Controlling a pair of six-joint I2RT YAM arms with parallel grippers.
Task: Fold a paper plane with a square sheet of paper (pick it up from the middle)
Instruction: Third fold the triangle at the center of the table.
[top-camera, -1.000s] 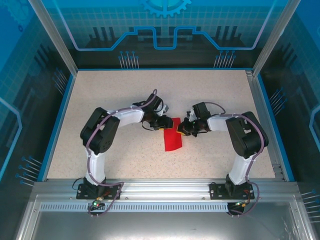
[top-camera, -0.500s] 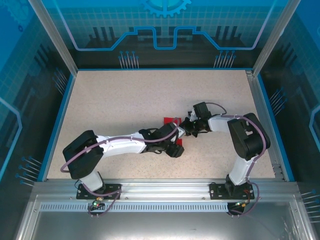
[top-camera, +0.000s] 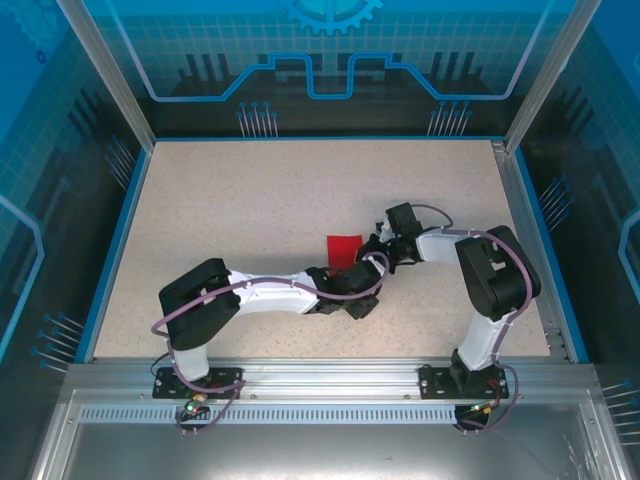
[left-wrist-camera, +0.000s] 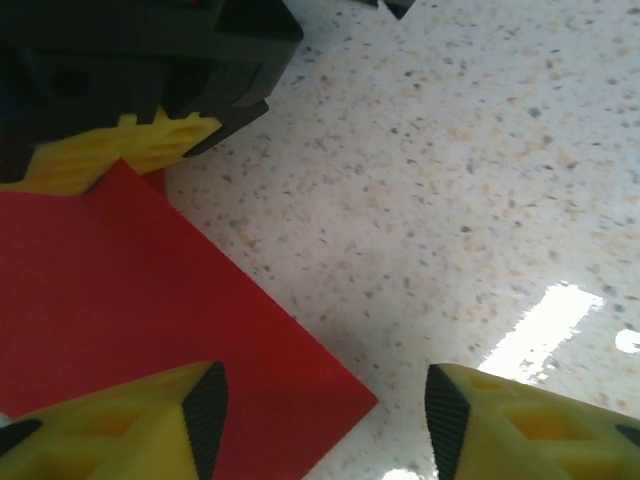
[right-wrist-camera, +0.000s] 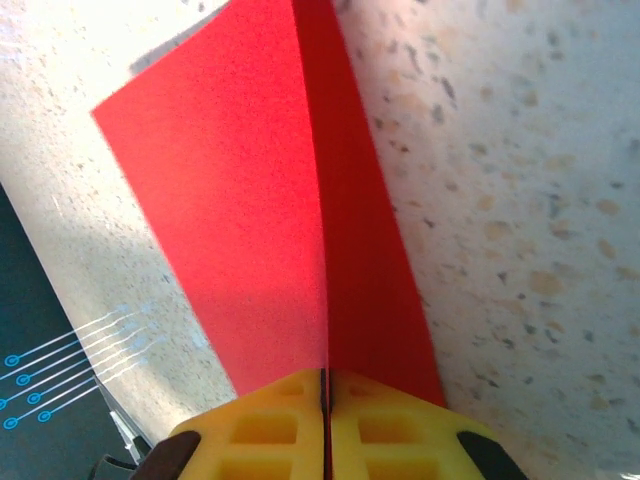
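We are looking down on a speckled table (top-camera: 250, 200) where the square sheet of paper (top-camera: 343, 250) is lying near the middle, just right of centre, between the two arms. The right gripper (top-camera: 373, 256) is reaching in from the right and meeting the sheet's right edge. In its wrist view we are seeing its yellow fingers (right-wrist-camera: 270, 420) pressed tightly together on the sheet (right-wrist-camera: 250, 200), pinching it where a crease is running straight away from the fingertips, one red panel lying flat and the other rising at a slant. The left arm is stretching low across the table from the left, and the left gripper (top-camera: 360, 297) is hanging over the sheet's near end. From its wrist camera we are finding its two fingers spread apart with nothing between them, one finger (left-wrist-camera: 150, 425) poised above the sheet's red corner (left-wrist-camera: 130, 300) and the other above bare tabletop. At the top left of that view the right gripper (left-wrist-camera: 120, 150) is touching the sheet's far edge.
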